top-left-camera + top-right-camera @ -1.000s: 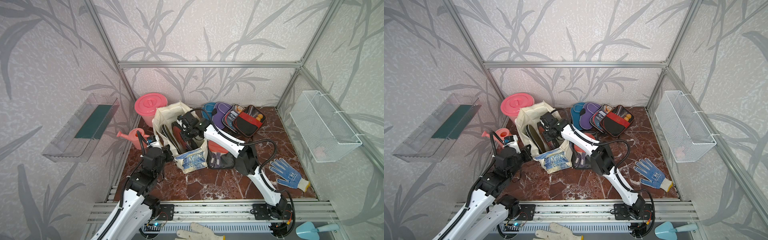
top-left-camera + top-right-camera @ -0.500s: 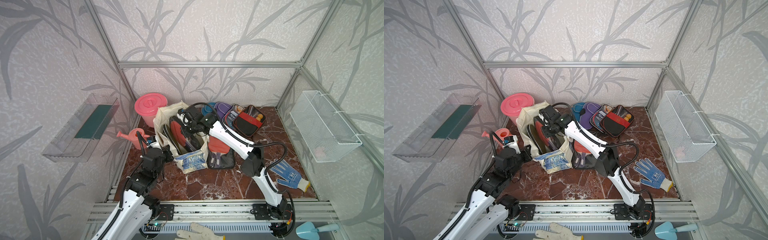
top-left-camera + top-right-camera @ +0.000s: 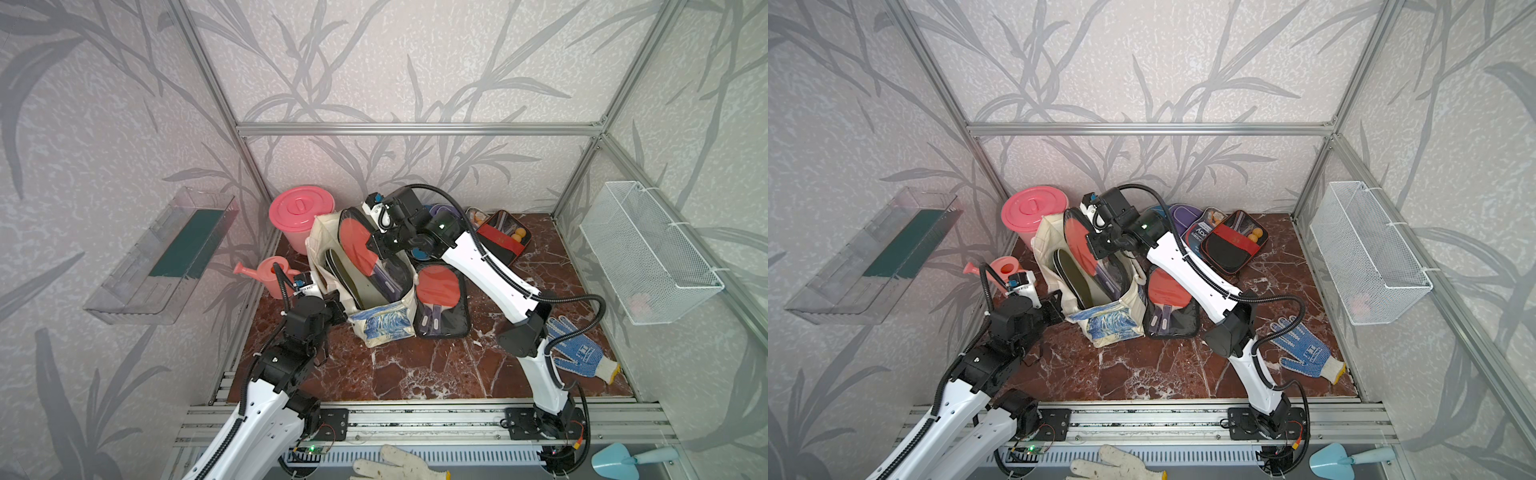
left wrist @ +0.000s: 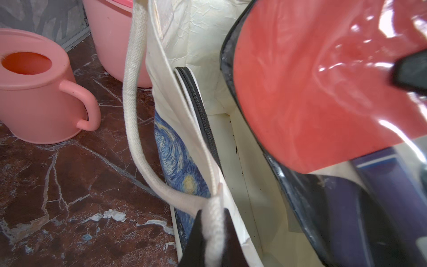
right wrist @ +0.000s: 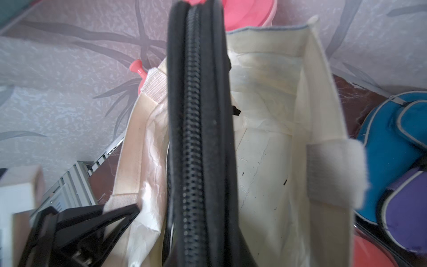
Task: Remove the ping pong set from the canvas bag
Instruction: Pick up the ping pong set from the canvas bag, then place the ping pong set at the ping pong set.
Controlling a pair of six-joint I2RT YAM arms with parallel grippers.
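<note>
The ping pong set's clear case (image 3: 356,245), a red paddle showing through it, is held tilted and half out of the canvas bag (image 3: 384,328), clamped by the right gripper (image 3: 379,246). An olive case (image 3: 347,278) is seen inside the bag. The bag's rope handle (image 4: 132,97) is pinched by the closed left gripper (image 4: 213,215).

You are finding the mouth of the canvas bag (image 3: 318,241) crowded: the clear case (image 3: 355,245), clamped in the jaws of the right gripper (image 3: 376,243), is standing half out, and the olive case (image 3: 1073,276) is leaning beside it. The pink bucket (image 3: 300,212) and watering can (image 3: 272,276) are blocking behind and left; the front desk (image 3: 415,370) is lying open.
</note>
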